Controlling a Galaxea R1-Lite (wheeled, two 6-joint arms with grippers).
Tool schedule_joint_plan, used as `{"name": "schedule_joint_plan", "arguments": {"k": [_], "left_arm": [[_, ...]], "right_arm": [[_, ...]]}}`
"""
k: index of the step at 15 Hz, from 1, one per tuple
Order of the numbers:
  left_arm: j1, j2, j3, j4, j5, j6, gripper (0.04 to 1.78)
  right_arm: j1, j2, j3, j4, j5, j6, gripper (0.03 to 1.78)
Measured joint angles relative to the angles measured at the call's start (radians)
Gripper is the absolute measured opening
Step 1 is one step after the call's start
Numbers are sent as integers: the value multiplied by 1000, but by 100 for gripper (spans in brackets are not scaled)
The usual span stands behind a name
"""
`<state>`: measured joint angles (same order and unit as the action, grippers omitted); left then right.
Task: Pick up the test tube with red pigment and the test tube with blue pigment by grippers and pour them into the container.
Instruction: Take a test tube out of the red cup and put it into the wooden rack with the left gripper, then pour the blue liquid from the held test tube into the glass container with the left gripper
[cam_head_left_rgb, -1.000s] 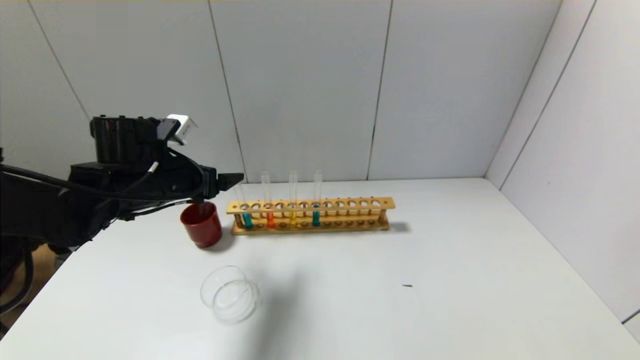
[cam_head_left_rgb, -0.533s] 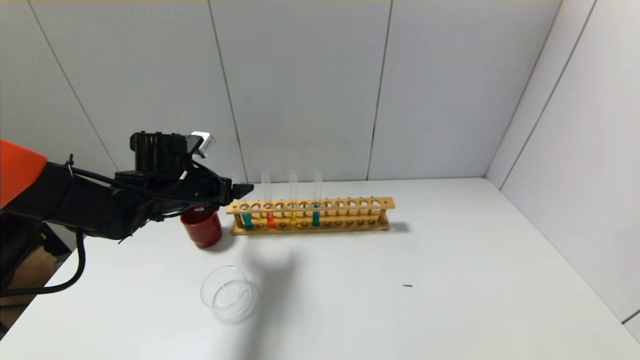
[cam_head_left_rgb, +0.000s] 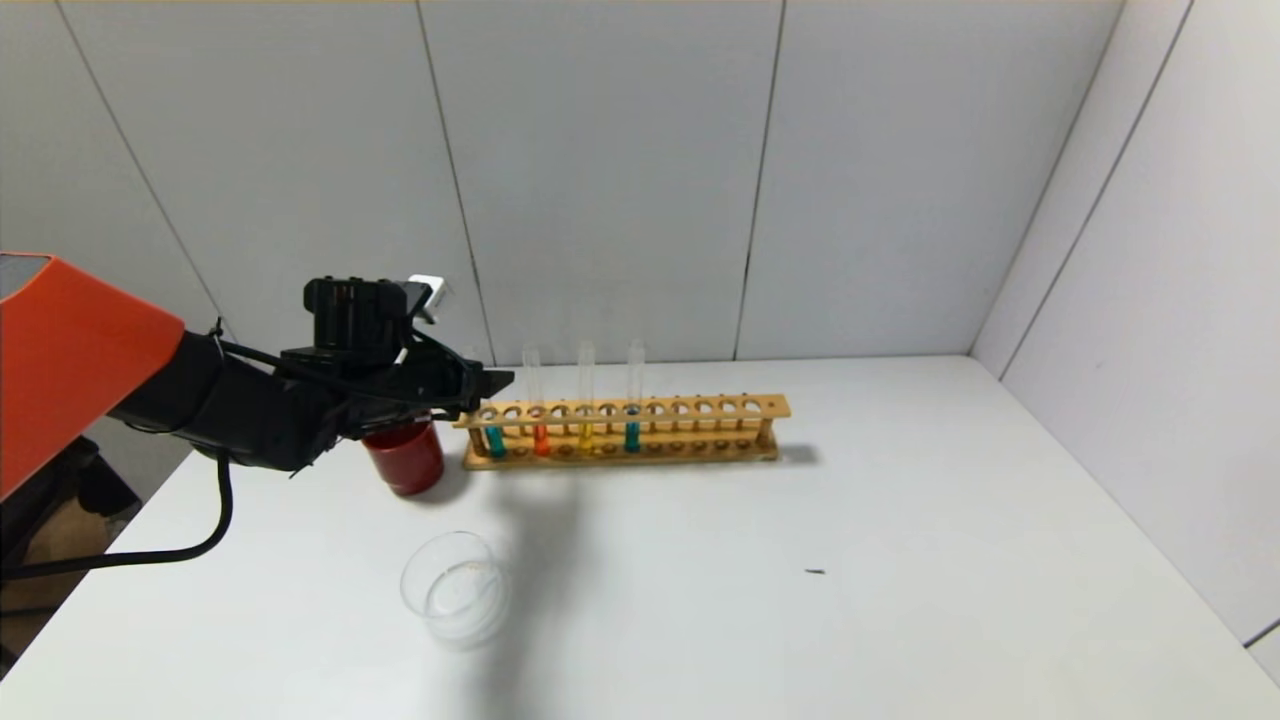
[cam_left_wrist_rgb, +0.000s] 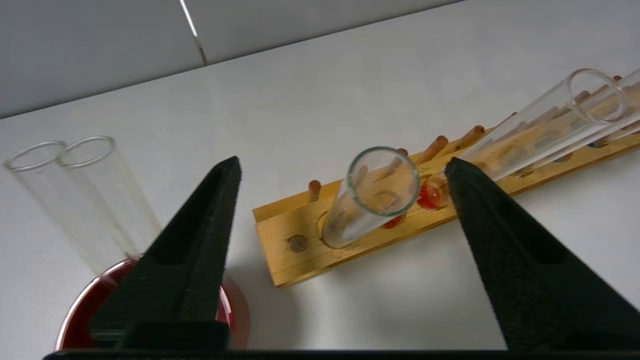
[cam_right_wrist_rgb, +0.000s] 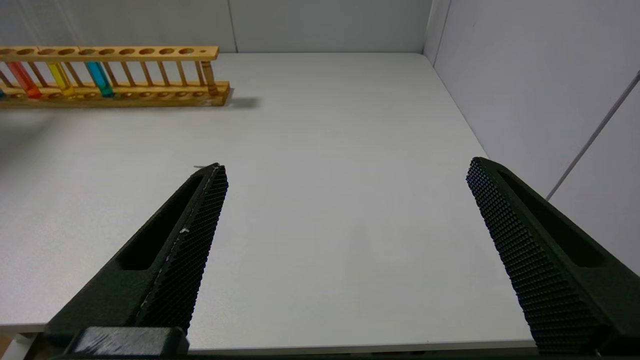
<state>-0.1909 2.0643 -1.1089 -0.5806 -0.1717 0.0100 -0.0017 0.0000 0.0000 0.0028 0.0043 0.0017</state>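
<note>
The red test tube (cam_head_left_rgb: 541, 440) and the blue test tube (cam_head_left_rgb: 632, 437) stand in the wooden rack (cam_head_left_rgb: 700, 408). The yellow tube stands between them. My left gripper (cam_head_left_rgb: 497, 379) is open and empty at the rack's left end, level with the tube tops. In the left wrist view (cam_left_wrist_rgb: 342, 162) the end tube (cam_left_wrist_rgb: 370, 210), teal-green in the head view (cam_head_left_rgb: 495, 441), rises between the fingers without touching them. The red liquid (cam_left_wrist_rgb: 434, 195) shows by one finger. The glass container (cam_head_left_rgb: 455, 590) sits near the table's front left. My right gripper (cam_right_wrist_rgb: 345, 170) is open and empty over the near table edge.
A dark red cup (cam_head_left_rgb: 405, 462) stands left of the rack, under my left arm. Two empty glass tubes (cam_left_wrist_rgb: 95, 190) lean in it. A small dark speck (cam_head_left_rgb: 815, 571) lies on the white table. Walls close the back and right.
My left arm has moved mainly down, and a little across, at the rack's left end. The gripper now brackets the end tube's top. Rack, tubes and dish have not moved.
</note>
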Motion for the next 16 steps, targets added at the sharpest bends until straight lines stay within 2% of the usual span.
{"name": "schedule_joint_plan", "arguments": {"k": [1,4,6,8,16], "left_arm": [[-5,5,-5,0,-1,0,124],[-9,12,-9,0,0,-1,66],[-12,14,-10,0,-1,-1,38],[-17,14,-13,-1,1,-1,32],[-21,-65,-84,54,74,3,32]], "right_arm": [[0,0,0,0,0,0,175],[0,0,0,0,0,0,175],[0,0,0,0,0,0,175],[0,0,0,0,0,0,175],[0,0,0,0,0,0,175]]}}
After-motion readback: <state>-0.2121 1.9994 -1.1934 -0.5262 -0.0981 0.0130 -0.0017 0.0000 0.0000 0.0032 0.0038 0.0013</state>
